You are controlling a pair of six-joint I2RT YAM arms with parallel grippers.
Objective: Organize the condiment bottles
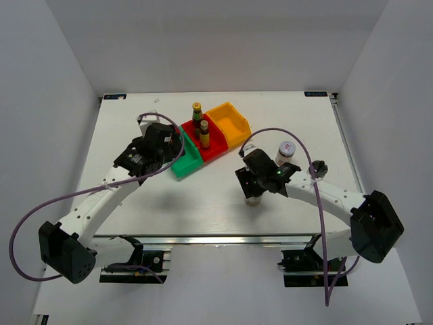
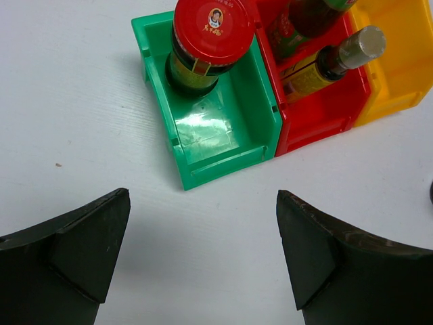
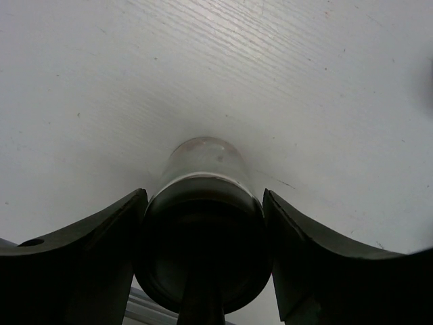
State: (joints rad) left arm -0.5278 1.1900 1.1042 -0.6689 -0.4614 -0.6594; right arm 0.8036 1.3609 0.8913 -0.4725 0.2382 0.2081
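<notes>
My right gripper (image 1: pixel 254 188) is shut on a black-topped shaker (image 3: pixel 203 223) with a clear body, upright at the table's near middle; its fingers (image 3: pixel 101 250) flank the black cap. My left gripper (image 2: pixel 203 196) is open and empty over bare table, just in front of the green bin (image 2: pixel 223 142). The red-capped dark jar (image 2: pixel 213 27) stands in that bin. The red bin (image 1: pixel 215 147) holds the yellow-capped dark sauce bottle (image 1: pixel 197 112) and the slim yellow bottle (image 1: pixel 204 134). The white-lidded jar (image 1: pixel 286 150) and the second black-topped shaker (image 1: pixel 317 166) stand on the table at the right.
The yellow bin (image 1: pixel 230 122) sits to the right of the red one; the three bins form a diagonal row at the back middle. Purple cables loop over both arms. The table's near edge lies close in front of the held shaker.
</notes>
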